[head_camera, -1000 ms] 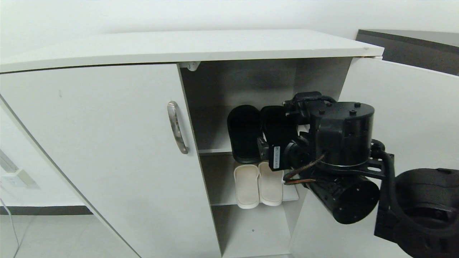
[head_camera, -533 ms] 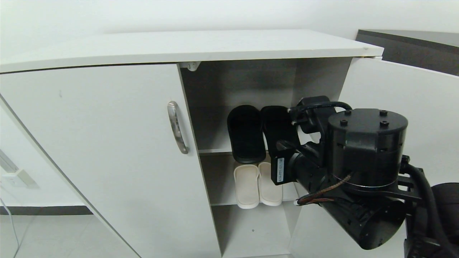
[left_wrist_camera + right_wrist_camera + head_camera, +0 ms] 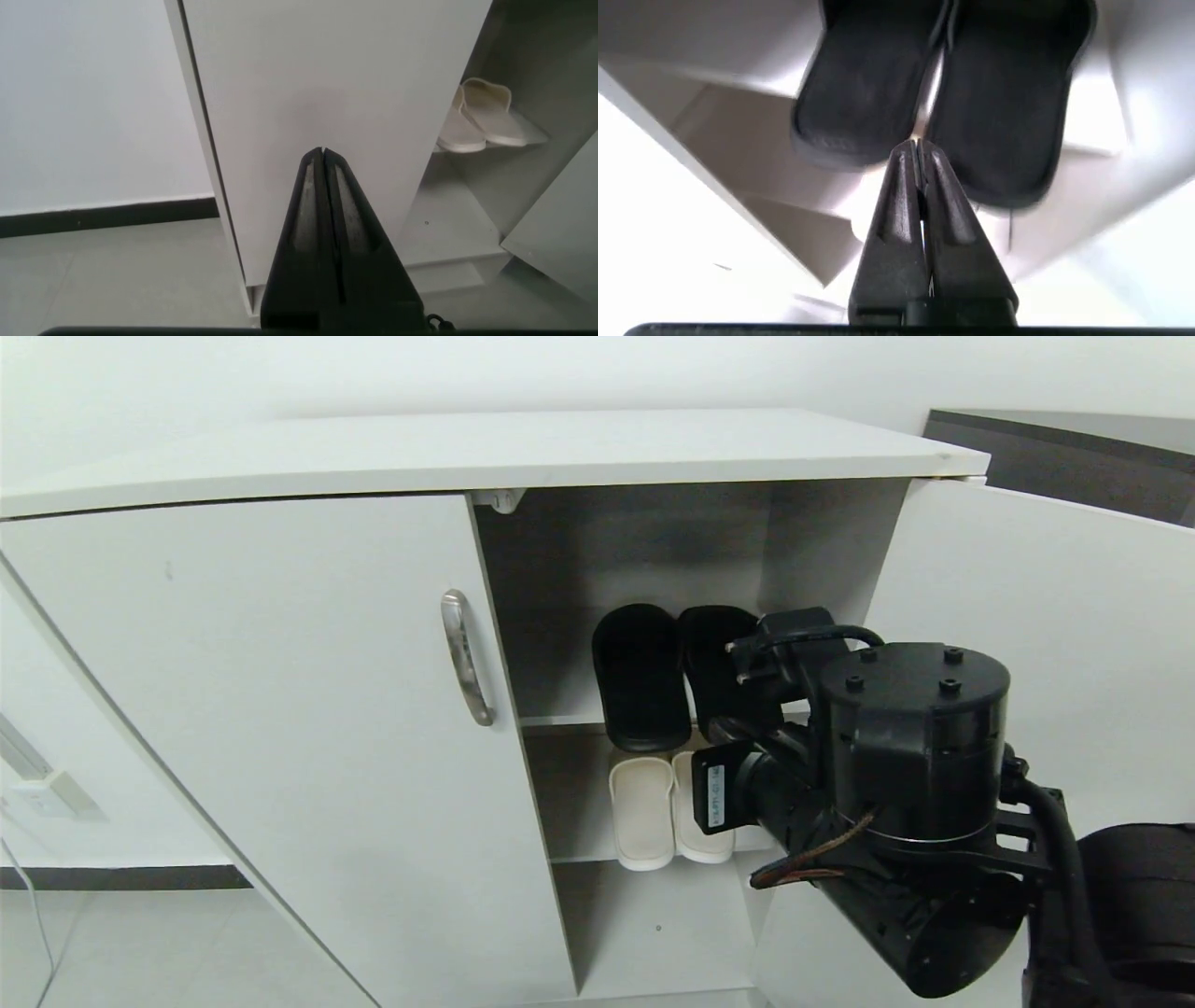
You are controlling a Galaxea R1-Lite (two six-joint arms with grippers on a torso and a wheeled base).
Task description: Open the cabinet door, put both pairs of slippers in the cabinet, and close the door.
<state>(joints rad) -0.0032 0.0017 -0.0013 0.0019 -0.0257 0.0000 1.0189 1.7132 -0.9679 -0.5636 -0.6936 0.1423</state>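
Note:
The black slippers [image 3: 640, 678] lie side by side on the cabinet's upper shelf, and the white slippers [image 3: 642, 812] lie on the shelf below. The right cabinet door [image 3: 1027, 644] stands open; the left door [image 3: 280, 728] is closed. My right arm [image 3: 896, 765] hangs in front of the opening. In the right wrist view my right gripper [image 3: 916, 145] is shut and empty, just short of the black slippers' [image 3: 868, 84] heels. My left gripper [image 3: 322, 154] is shut and empty, low down, facing the closed left door [image 3: 327, 84], with the white slippers [image 3: 486, 117] off to the side.
A metal handle [image 3: 465, 658] is on the closed left door. The cabinet's bottom compartment [image 3: 653, 933] holds nothing. The white cabinet top [image 3: 485, 448] is bare. Grey floor [image 3: 121, 271] runs along the cabinet's base, with a dark skirting strip on the wall.
My right arm has drawn back from the black slippers, toward the camera and lower. The slippers stay put on their shelves. The head view has shifted slightly.

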